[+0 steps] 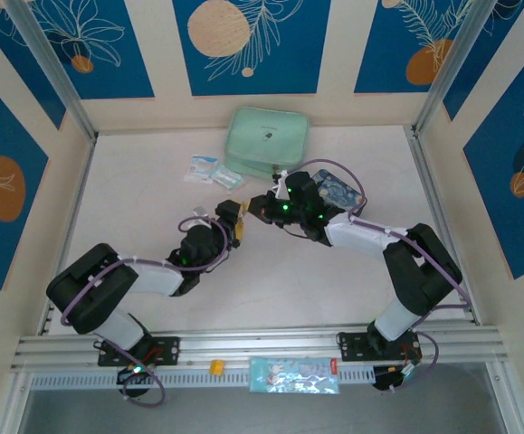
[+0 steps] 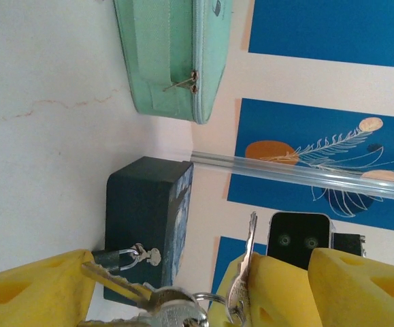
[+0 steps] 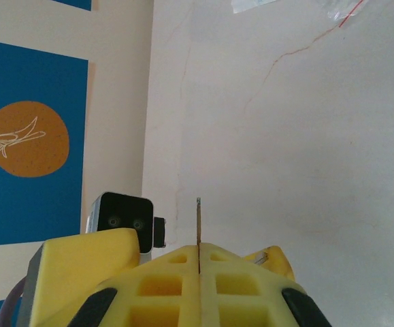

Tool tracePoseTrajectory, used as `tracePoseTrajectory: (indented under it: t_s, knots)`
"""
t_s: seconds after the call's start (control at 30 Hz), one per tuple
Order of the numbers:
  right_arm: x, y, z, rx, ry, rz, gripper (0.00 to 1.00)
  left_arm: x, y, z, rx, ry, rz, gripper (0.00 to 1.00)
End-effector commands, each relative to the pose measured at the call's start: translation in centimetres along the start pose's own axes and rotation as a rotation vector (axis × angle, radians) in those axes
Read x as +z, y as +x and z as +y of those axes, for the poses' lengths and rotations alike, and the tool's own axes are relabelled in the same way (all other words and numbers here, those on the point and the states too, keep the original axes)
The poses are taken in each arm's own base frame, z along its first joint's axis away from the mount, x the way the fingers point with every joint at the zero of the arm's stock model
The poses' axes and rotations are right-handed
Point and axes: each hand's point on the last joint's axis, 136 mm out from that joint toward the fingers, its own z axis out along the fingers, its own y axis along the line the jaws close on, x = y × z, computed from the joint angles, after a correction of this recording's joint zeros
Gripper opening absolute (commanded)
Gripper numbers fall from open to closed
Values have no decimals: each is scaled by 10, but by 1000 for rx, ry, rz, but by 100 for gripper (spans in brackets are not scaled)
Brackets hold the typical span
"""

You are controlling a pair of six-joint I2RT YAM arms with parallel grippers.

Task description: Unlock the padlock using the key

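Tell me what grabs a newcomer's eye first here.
The left gripper and right gripper are almost nose to nose mid-table. Up close, a bunch of keys sits between the left's yellow fingers, while the right is shut on a thin key.

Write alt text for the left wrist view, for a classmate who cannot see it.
A bunch of keys sits between two yellow fingers set wide apart, one key standing upright. Behind, on the white table, are a dark blue tin with a tiny dark padlock on it and a mint zip pouch.
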Motion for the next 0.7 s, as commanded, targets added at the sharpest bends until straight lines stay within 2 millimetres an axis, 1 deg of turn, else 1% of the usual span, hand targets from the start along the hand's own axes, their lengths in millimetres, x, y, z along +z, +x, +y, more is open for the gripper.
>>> tracePoseTrajectory:
  t_s: [0.0, 0.07, 0.27, 0.37, 0.43, 0.57, 0.67]
  knots:
    - [2, 4, -2, 0, -1, 5, 0, -1, 1, -12, -5, 51, -8, 81]
    - [3, 5, -2, -1, -4, 12, 0, -1, 2, -10, -12, 57, -5, 81]
    - [6, 8, -3, 5, -8, 32, 0, 3, 7, -13, -25, 84, 24, 81]
    - [6, 10, -8, 12, 6, 37, 0, 4, 8, -13, -26, 92, 27, 80]
    - [5, 11, -11, 15, 21, 35, 0, 2, 6, -12, -21, 95, 22, 76]
    - [4, 11, -16, 6, 47, 30, 0, -1, 4, -8, -1, 93, 15, 60]
    - [4, 11, -15, 2, 41, 32, 0, 0, 5, -4, 5, 82, 21, 57]
